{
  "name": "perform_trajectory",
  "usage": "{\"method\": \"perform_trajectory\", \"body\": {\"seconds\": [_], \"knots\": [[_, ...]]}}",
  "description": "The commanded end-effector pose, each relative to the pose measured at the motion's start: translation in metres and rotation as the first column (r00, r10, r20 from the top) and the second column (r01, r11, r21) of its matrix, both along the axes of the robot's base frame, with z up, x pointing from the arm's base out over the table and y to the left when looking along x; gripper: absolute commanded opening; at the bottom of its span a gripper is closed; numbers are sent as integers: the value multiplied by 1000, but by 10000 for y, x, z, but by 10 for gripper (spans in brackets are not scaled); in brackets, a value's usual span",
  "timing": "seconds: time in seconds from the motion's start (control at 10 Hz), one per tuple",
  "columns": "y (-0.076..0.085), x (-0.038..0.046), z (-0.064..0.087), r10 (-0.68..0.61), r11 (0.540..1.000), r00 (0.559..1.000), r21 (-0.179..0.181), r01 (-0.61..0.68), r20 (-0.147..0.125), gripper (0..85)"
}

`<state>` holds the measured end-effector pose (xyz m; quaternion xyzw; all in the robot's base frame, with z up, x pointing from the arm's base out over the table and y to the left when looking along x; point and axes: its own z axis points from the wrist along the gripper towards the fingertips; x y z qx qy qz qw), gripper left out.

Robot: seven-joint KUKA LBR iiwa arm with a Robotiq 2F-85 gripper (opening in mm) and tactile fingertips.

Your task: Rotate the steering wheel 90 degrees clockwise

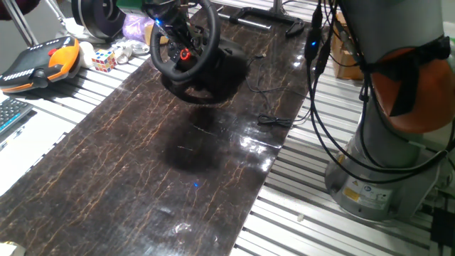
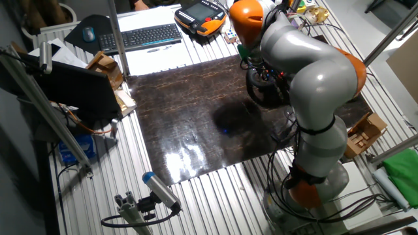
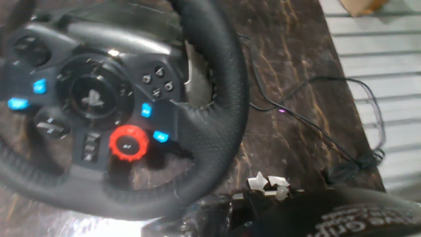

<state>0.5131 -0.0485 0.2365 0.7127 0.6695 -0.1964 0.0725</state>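
Observation:
The steering wheel (image 1: pixel 186 48) is black with a thick rim and stands tilted on its black base (image 1: pixel 222 77) at the far end of the dark mat. Its hub carries a red knob (image 3: pixel 128 143) and small blue-lit buttons. In the hand view the steering wheel (image 3: pixel 217 105) fills the left half, very close to the camera. My gripper (image 1: pixel 168 21) hangs at the wheel's upper left rim, and its fingers are too dark to make out against the wheel. In the other fixed view my arm covers most of the steering wheel (image 2: pixel 260 89).
A thin black cable (image 1: pixel 276 121) lies on the mat right of the wheel. A Rubik's cube (image 1: pixel 104 60), an orange and black pendant (image 1: pixel 44 62), a keyboard (image 1: pixel 10 115) and a black spool (image 1: pixel 96 16) sit at the left. The robot base (image 1: pixel 373 174) stands right.

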Motion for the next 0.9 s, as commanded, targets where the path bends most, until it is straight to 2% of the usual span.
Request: {"method": "perform_trajectory", "body": {"seconds": [0.0, 0.1, 0.2, 0.5, 0.6, 0.8], "knots": [[1, -1, -3, 22, 1000, 1000, 3, -22, 4, 7], [1, -1, -3, 35, 999, 999, 20, -35, 6, 7], [1, -1, -3, 78, 997, 997, 17, -78, -1, 7], [1, -1, -3, 114, 993, 993, -6, -114, -2, 7], [1, -1, -3, 125, 992, 992, -25, -125, -9, 7], [-144, 14, 59, 135, 991, 991, -23, -135, -13, 7]]}}
